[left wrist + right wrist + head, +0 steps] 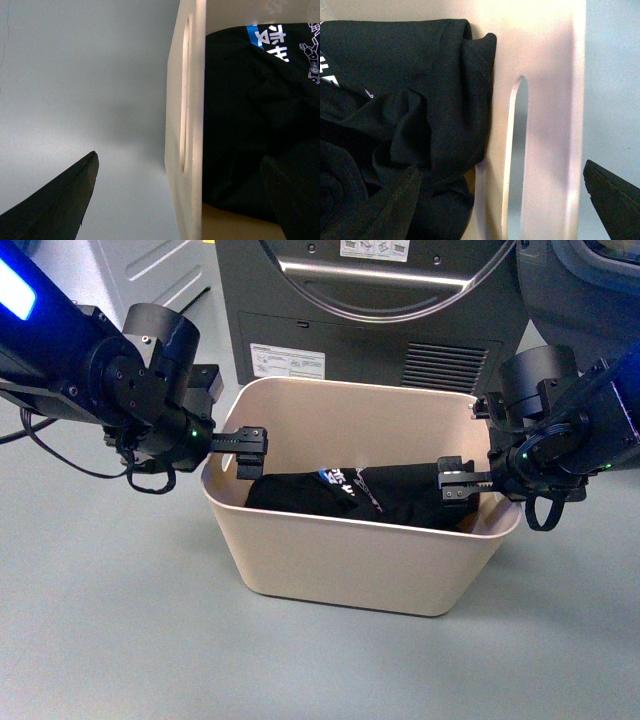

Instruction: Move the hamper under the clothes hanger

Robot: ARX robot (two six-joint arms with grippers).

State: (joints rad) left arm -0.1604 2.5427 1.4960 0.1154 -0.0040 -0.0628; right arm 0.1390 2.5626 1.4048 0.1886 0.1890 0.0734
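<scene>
Black garment [410, 90] inside hamper [547, 50] — jaws straddle wall.

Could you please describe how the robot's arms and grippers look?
The left arm and right arm are black, with bulky round joints, blue sections, green indicator lights and looped black cables. The left gripper and right gripper are black too, with tapered fingers.

Top of the grey machine [370, 350] beyond the frame edge; its white label [287, 362] illegibly small.

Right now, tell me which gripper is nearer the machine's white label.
Left. The left gripper straddles the hamper wall on the label's side; the right gripper straddles the opposite wall.
</scene>
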